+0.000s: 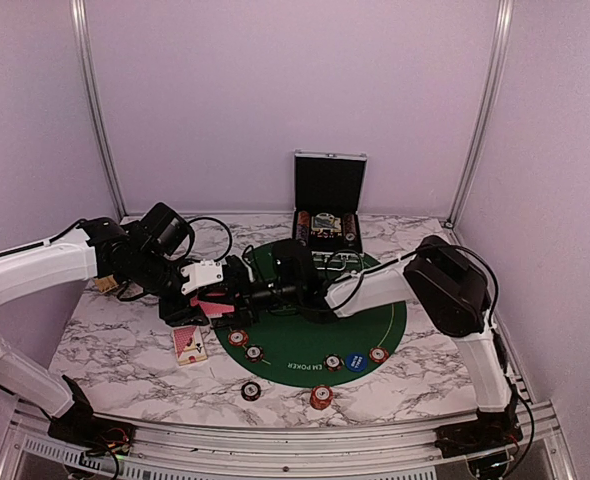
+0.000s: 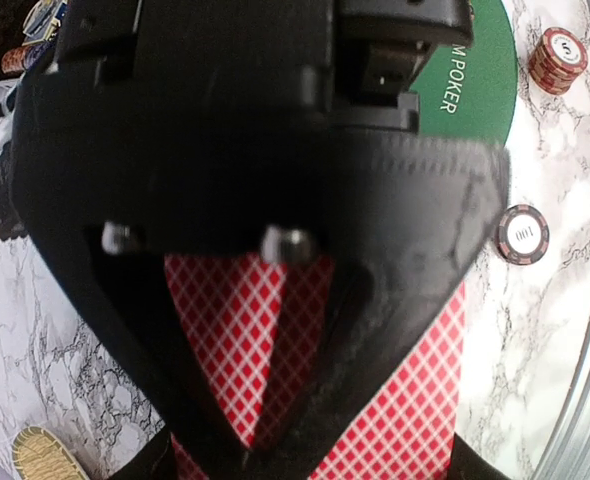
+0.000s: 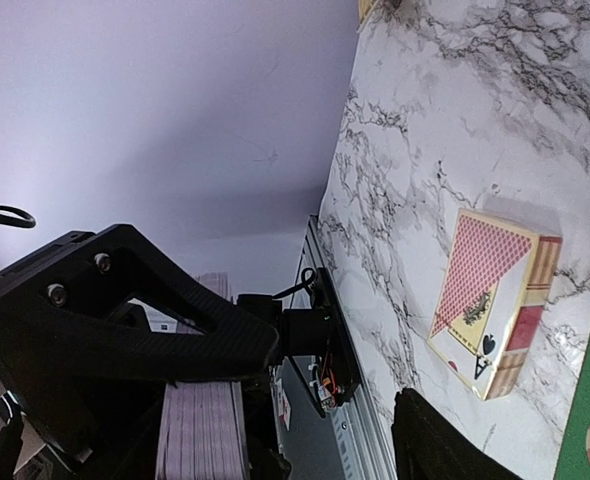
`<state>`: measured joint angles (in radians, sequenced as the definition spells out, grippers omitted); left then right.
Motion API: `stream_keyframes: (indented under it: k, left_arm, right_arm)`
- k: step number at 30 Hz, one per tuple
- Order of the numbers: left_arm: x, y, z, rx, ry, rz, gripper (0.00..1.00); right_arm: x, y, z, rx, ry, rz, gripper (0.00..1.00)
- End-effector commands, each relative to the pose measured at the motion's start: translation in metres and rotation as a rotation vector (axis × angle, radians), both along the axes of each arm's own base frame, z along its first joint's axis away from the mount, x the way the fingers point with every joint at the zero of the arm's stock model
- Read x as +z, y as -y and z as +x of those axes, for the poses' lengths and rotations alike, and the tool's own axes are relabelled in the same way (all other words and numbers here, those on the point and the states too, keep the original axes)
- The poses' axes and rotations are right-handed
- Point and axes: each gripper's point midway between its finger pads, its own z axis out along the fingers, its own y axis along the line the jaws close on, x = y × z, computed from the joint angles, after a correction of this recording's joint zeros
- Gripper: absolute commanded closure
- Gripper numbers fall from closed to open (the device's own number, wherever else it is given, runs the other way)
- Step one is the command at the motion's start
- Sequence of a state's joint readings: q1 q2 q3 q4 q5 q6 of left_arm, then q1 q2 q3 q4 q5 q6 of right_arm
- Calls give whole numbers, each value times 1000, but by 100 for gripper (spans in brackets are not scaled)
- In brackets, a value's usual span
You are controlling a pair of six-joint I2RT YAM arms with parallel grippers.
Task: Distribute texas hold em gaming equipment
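Observation:
My left gripper [image 1: 218, 297] is shut on a deck of red-backed cards [image 1: 215, 307] and holds it above the mat's left edge. The top card's red diamond back [image 2: 405, 400] shows low in the left wrist view. My right gripper [image 1: 250, 295] reaches in from the right, open. One of its black fingers [image 2: 255, 150] lies across the deck's back. In the right wrist view the deck's edge [image 3: 200, 440] sits under that finger [image 3: 125, 320], and the other finger [image 3: 440, 440] stands well apart. Red-and-white chips [image 1: 237, 338] [image 1: 321, 396], a dark chip [image 1: 251, 390] and a blue disc [image 1: 355, 362] lie near the mat's front.
A round green felt mat [image 1: 375, 310] lies mid-table. A card box [image 1: 188, 343] lies on the marble left of it and also shows in the right wrist view [image 3: 495, 300]. An open black case [image 1: 329, 195] stands at the back. A straw basket [image 2: 43, 455] is at the far left.

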<state>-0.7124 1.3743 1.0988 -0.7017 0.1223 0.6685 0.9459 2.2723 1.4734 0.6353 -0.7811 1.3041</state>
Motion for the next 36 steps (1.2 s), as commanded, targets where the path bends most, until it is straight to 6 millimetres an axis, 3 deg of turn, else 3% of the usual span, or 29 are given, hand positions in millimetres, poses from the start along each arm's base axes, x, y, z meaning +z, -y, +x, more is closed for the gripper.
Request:
stream_keyframes:
  k: [1, 17, 22, 36]
  left_arm:
    - [18, 4, 6, 8, 33, -35, 100]
    - [14, 1, 5, 8, 33, -22, 100]
    - [13, 0, 4, 7, 30, -21, 100]
    - [14, 1, 4, 9, 31, -24, 100]
  right_arm:
    - [13, 14, 7, -32, 28, 5, 32]
    - [53, 36, 9, -55, 80, 32, 49]
    - [52, 41, 10, -54, 76, 14, 61]
    - [52, 56, 8, -46, 81, -5, 78]
